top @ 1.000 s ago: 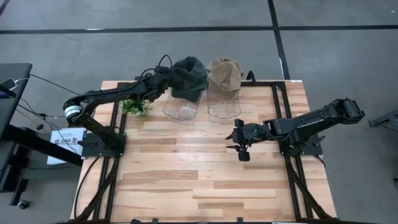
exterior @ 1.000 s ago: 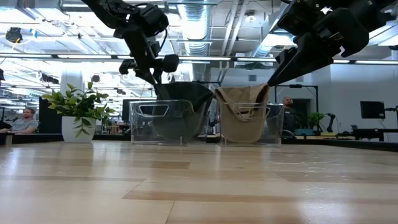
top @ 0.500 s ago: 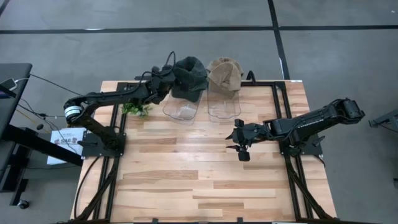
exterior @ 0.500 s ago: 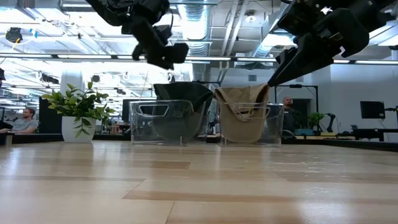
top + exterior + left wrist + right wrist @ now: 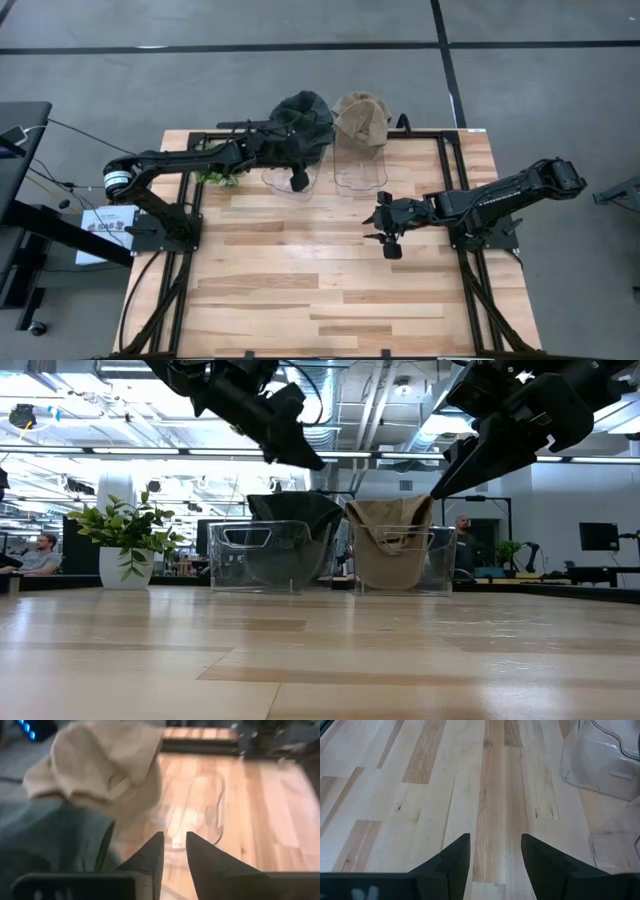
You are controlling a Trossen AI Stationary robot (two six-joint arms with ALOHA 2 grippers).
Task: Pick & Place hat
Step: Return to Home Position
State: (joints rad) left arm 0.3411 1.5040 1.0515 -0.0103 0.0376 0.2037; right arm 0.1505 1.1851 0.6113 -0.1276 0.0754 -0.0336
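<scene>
A dark green hat (image 5: 305, 118) drapes over the far end of the left clear bin (image 5: 292, 178). A tan hat (image 5: 362, 118) drapes the same way over the right clear bin (image 5: 360, 172). In the low view both hats hang down inside the bins' far ends (image 5: 300, 530) (image 5: 395, 545). My left gripper (image 5: 298, 175) hovers above the left bin, pointing toward the table's right. Its fingers (image 5: 174, 847) stand a narrow gap apart with nothing between them. My right gripper (image 5: 375, 222) hangs open and empty above the bare wood at mid-table (image 5: 495, 850).
A small potted plant (image 5: 218, 172) stands left of the bins, under my left arm. Black frame rails (image 5: 445, 150) run along the table's sides and back. Bare wooden tabletop (image 5: 320, 290) lies toward the near edge. People sit in the room behind (image 5: 40, 552).
My left gripper has drawn away from the dark green hat's left side. It rose, swung toward the table's right and near edge over the left bin, and rolled at the wrist. The dark hat stays draped on its bin.
</scene>
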